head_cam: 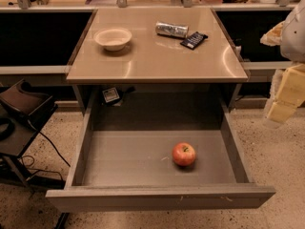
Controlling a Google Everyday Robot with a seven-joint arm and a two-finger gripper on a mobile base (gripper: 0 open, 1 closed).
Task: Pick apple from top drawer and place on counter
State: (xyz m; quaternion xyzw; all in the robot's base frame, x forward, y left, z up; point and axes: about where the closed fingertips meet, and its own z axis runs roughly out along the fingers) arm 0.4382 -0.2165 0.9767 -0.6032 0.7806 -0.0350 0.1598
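Reaching well means coming in below the surface edge and descending straight into the open top drawer onto the apple, which sits right of centre on the drawer floor. The apple lies well apart, lower-left of the hand, which hangs at the right edge. The hand is open and holds nothing.

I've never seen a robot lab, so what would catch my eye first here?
The small round red-orange apple lies alone on the grey floor of the wide pulled-out top drawer. Above, the glossy tan counter carries a pale bowl; the robot's pale-yellow gripper hangs at the right edge.
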